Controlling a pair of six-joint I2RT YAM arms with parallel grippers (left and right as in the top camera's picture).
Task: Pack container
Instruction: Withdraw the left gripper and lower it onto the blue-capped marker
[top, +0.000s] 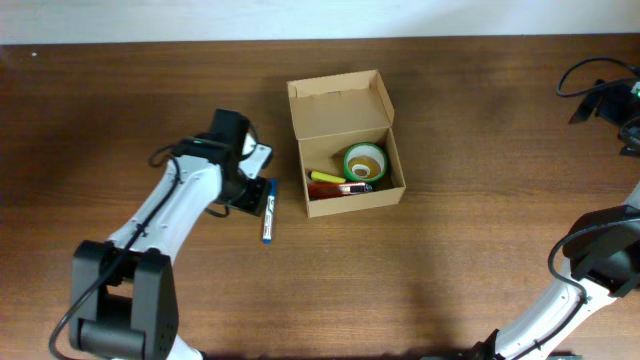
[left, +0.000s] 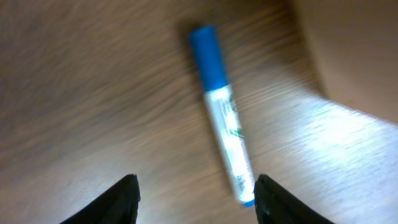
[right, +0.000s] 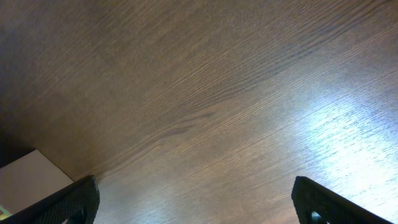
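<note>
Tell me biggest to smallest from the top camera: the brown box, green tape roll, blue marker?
1. brown box
2. green tape roll
3. blue marker, longer than the roll but far thinner, so those two are close.

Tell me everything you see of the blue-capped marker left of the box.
The blue-capped white plastic marker lies flat on the brown wooden table, left of the open brown cardboard box, not touching it. Blue end plug, blurred green print on the barrel. The left end effector hovers open over its plug end, not gripping.
</note>
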